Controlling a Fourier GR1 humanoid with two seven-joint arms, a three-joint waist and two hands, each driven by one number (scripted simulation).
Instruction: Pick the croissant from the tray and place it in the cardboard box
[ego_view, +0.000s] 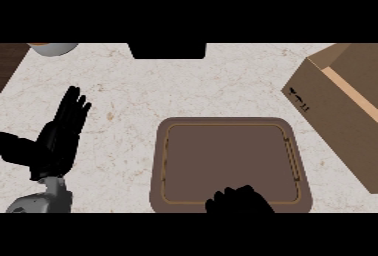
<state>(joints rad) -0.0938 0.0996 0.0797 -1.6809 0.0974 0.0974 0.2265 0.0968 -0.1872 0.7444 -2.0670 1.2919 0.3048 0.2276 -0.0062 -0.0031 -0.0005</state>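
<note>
The brown tray (230, 135) lies in the middle of the counter, and its floor shows bare. The croissant is not visible anywhere. My right hand (240, 201) sits over the tray's near rim with its fingers curled downward, hiding whatever is under them. The cardboard box (341, 107) stands open to the right of the tray, tilted, its near corner close to the tray's far right corner. My left hand (63, 132) rests open at the left of the counter, fingers straight and pointing away, well apart from the tray.
A black block (167, 50) sits at the counter's far edge, centre. A grey round vessel (52, 48) shows at the far left corner, beside a dark wooden strip (9, 62). Pale marble counter (133, 90) stretches between the left hand and the tray.
</note>
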